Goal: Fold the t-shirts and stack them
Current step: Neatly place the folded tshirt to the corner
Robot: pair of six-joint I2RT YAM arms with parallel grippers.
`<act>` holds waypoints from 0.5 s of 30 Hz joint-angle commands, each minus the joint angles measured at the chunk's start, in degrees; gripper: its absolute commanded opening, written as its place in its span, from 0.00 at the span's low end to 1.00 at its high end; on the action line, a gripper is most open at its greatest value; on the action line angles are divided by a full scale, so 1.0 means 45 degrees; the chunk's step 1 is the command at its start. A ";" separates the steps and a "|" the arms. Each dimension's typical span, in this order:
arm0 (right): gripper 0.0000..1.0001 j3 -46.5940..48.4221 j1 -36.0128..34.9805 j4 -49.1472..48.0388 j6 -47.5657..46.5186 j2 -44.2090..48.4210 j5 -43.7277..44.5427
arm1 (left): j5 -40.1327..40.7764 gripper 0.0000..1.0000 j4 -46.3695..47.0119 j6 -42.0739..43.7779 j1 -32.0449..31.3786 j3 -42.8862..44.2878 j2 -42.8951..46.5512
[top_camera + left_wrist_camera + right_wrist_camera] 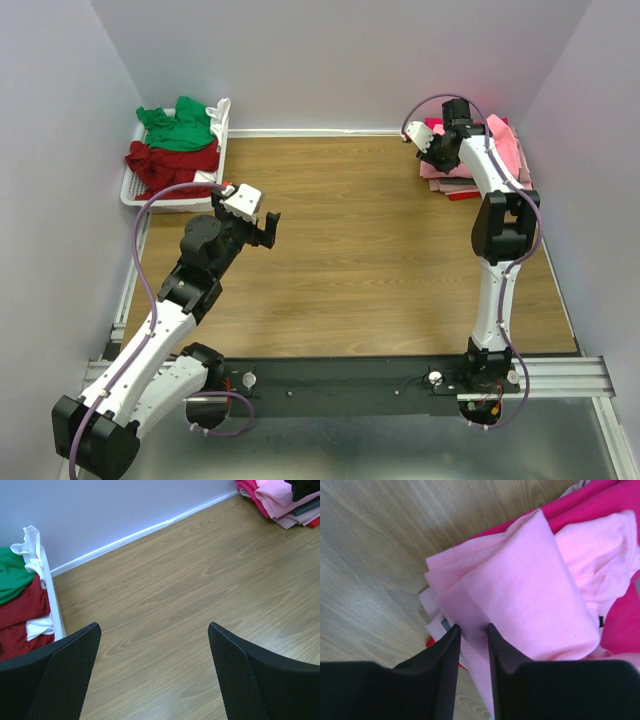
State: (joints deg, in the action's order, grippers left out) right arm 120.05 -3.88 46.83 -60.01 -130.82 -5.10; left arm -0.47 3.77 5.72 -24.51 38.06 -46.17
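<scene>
A light pink t-shirt (520, 590) lies folded on top of a stack (505, 150) of folded shirts at the back right, with a magenta one (590, 500) under it. My right gripper (427, 150) (472, 627) is at the stack's left edge, its jaws nearly together with a fold of the pink shirt between the tips. A green t-shirt (180, 125) and a dark red one (170, 160) lie crumpled in the white basket (135, 190). My left gripper (265, 232) (154, 626) is open and empty above bare table, right of the basket.
The basket (52, 605) stands at the back left against the wall, with a white cloth (30, 545) over its rim. The folded stack (280, 497) sits near the right wall. Walls close in the back and both sides.
</scene>
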 commanded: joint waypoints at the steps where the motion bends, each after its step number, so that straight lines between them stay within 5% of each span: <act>1: 0.30 0.0451 0.0022 -0.0386 0.0015 -0.0088 0.0411 | -0.0267 0.95 0.0295 -0.0118 -0.0061 0.0076 0.0007; 10: 0.03 0.0607 0.0003 -0.0524 0.0171 -0.0127 0.0256 | -0.0286 0.95 0.0275 -0.0137 -0.0061 0.0057 -0.0013; 15: 0.00 0.1094 0.0003 -0.0543 0.0405 -0.0088 0.0041 | -0.0286 0.95 0.0295 -0.0098 -0.0061 0.0076 -0.0013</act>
State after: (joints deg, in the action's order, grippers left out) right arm 121.56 -3.88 45.60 -59.40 -130.82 -4.32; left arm -0.49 3.77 5.69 -24.51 38.06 -46.19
